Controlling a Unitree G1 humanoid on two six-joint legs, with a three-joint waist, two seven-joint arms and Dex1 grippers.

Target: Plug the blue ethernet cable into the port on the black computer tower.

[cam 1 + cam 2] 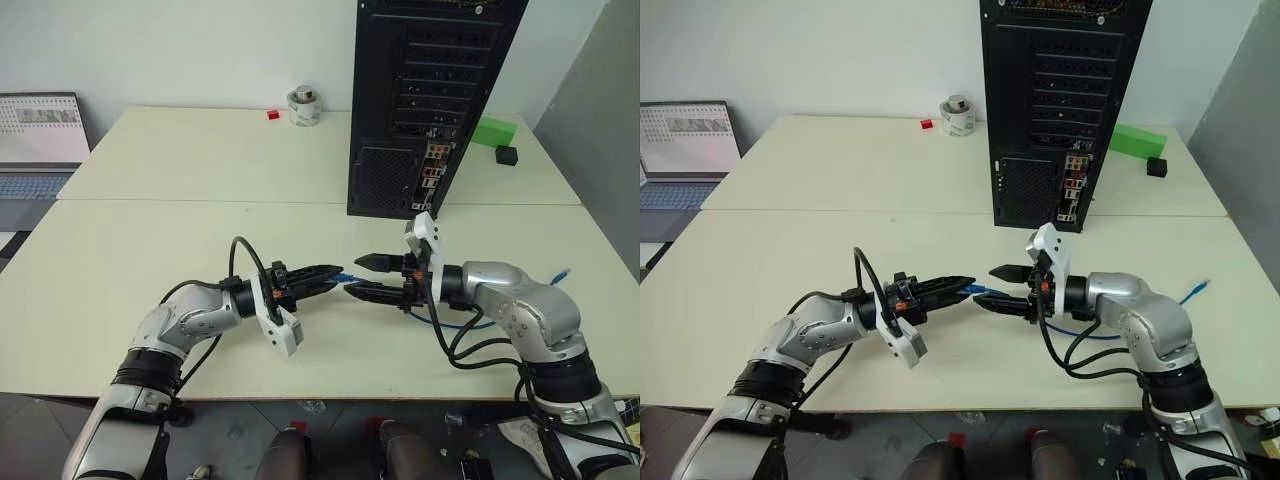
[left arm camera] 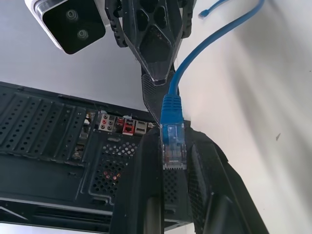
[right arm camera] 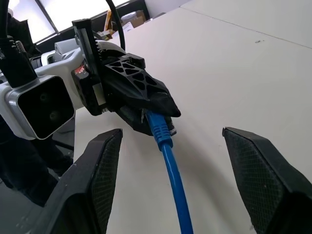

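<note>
Near table edge: both arms reach in level, tips facing each other above bare tabletop [image 1: 130, 260], free room all round. Left gripper [image 1: 325, 274] pinches the plug end of the blue ethernet cable [image 2: 171, 139] — fingers pressed together on it. Right gripper [image 1: 368, 277] spread wide, fingers either side of the cord, not touching it. Cable trails right to its far plug near the table's right edge. Farther back — black computer tower [image 1: 425, 100] upright, rear ports facing the arms, well apart from the plug.
</note>
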